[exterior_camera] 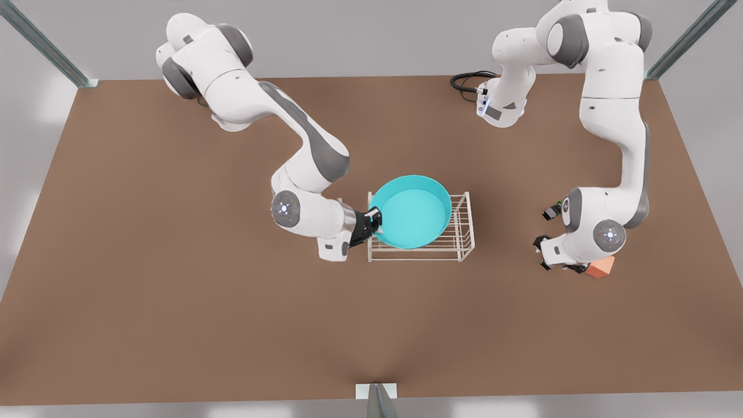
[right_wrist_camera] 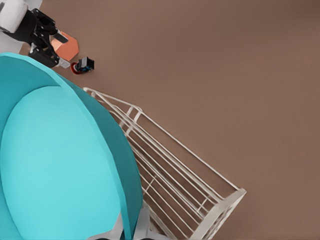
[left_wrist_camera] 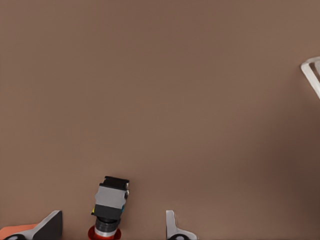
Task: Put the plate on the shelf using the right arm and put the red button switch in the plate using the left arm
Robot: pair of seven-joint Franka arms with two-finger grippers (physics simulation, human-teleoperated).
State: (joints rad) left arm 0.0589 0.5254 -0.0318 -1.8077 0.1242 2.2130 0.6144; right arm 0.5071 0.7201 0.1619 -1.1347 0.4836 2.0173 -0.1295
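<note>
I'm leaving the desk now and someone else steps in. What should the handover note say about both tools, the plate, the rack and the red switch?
Right tool: shut on the plate, gripping its rim at the front view's left. The plate is over the top of the rack, not yet released.
Left tool: open, low over the table at the front view's right. The red switch lies on its side between the fingers, not gripped. An orange cube sits close beside it.
Done: plate brought to the rack.
Left: release the plate, grasp the red switch, carry it over, put it in the plate.
</note>
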